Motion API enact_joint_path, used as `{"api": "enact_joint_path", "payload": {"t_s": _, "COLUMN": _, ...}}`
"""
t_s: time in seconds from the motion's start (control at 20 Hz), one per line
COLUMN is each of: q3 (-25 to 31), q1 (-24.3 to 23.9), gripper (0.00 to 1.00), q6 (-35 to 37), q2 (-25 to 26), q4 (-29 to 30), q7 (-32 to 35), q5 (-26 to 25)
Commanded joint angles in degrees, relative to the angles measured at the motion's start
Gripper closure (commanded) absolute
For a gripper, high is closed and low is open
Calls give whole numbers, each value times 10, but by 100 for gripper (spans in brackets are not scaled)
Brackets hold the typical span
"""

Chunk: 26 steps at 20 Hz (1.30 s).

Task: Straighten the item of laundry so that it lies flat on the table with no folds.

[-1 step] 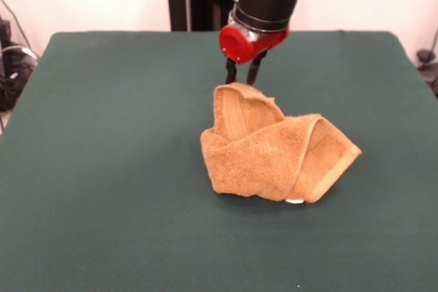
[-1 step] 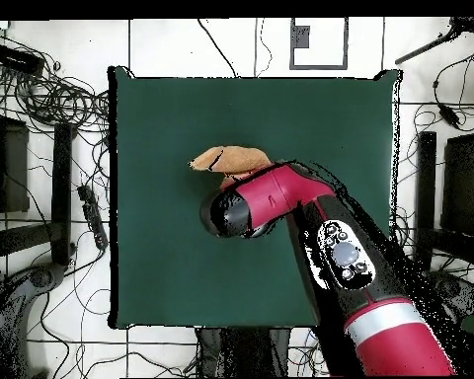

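Observation:
The item of laundry (image 1: 274, 155) is an orange-tan towel, bunched into a folded heap at the middle of the table (image 1: 102, 169). One flap stands up at the heap's far side, and a small white tag (image 1: 294, 201) peeks out under the near edge. My gripper (image 1: 242, 81) hangs straight down over that raised flap. Its two black fingers (image 1: 231, 72) stand apart, their tips at the flap's top edge. In the overhead view the arm's wrist (image 2: 227, 213) hides the gripper and part of the towel (image 2: 231, 158).
The dark green table top (image 2: 162, 257) stretches wide on every side of the towel. Cables (image 2: 53, 94) and dark equipment lie on the floor beyond the table's edges.

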Motion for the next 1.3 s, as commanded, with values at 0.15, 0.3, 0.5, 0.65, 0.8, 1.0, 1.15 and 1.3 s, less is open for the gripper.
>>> {"api": "enact_joint_path", "payload": {"t_s": 0.15, "q3": -2, "q1": 30, "gripper": 0, "q6": 79, "q2": -4, "q4": -32, "q7": -99, "q5": -34}}
{"api": "enact_joint_path", "payload": {"t_s": 0.3, "q3": -8, "q1": 26, "gripper": 0, "q6": 66, "q2": 12, "q4": -37, "q7": -93, "q5": -49}}
{"api": "enact_joint_path", "payload": {"t_s": 0.5, "q3": -4, "q1": 22, "gripper": 0, "q6": 42, "q2": 17, "q4": -42, "q7": -80, "q5": -53}}
{"api": "enact_joint_path", "payload": {"t_s": 0.65, "q3": -5, "q1": 24, "gripper": 0, "q6": 31, "q2": 23, "q4": -44, "q7": -71, "q5": -60}}
{"api": "enact_joint_path", "payload": {"t_s": 0.8, "q3": -4, "q1": 22, "gripper": 0, "q6": 27, "q2": 24, "q4": -42, "q7": -70, "q5": -62}}
{"api": "enact_joint_path", "payload": {"t_s": 1.0, "q3": 0, "q1": 29, "gripper": 0, "q6": 38, "q2": 29, "q4": -60, "q7": -70, "q5": -64}}
{"api": "enact_joint_path", "payload": {"t_s": 1.15, "q3": 6, "q1": 22, "gripper": 0, "q6": 49, "q2": 17, "q4": -59, "q7": -86, "q5": -56}}
{"api": "enact_joint_path", "payload": {"t_s": 1.3, "q3": 12, "q1": 11, "gripper": 0, "q6": 53, "q2": -5, "q4": -48, "q7": -102, "q5": -44}}
